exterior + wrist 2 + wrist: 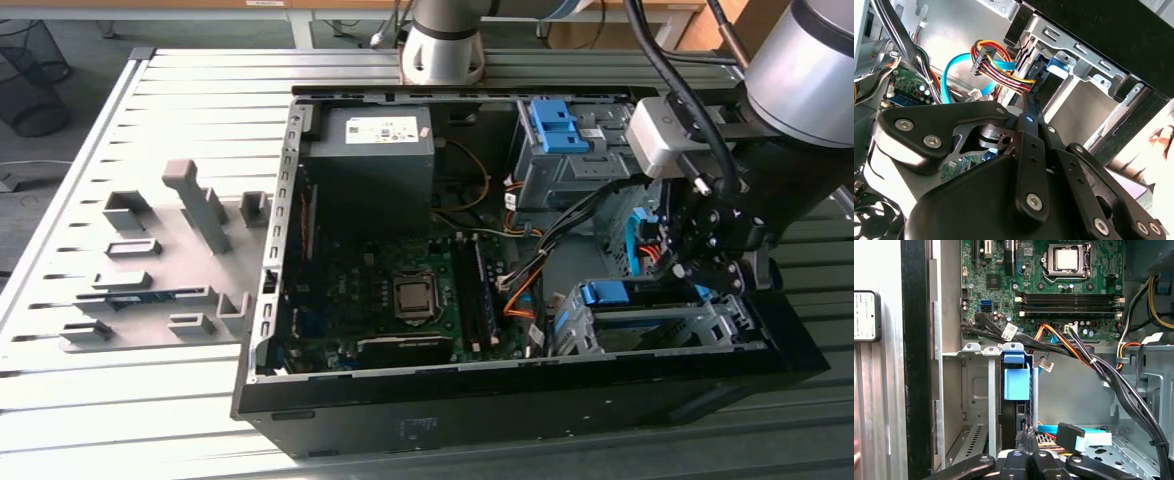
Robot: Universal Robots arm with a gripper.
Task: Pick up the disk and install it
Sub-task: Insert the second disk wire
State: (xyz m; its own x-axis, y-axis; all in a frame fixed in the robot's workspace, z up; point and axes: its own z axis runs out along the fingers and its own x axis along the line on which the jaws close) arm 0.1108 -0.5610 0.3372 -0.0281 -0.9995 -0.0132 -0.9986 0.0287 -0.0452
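The gripper (694, 268) is shut and empty beside the disk (1017, 385), which is sitting partly inside the drive cage (667, 325). I think the nearby cables (1094, 365) could be snagging it.

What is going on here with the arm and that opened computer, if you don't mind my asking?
A single robot arm is working inside an open computer case lying on a slatted table. Its gripper is down at the drive cage near the case's front corner, where a disk in a blue frame stands edge-on in a slot. Whether the disk is fully seated is unclear.
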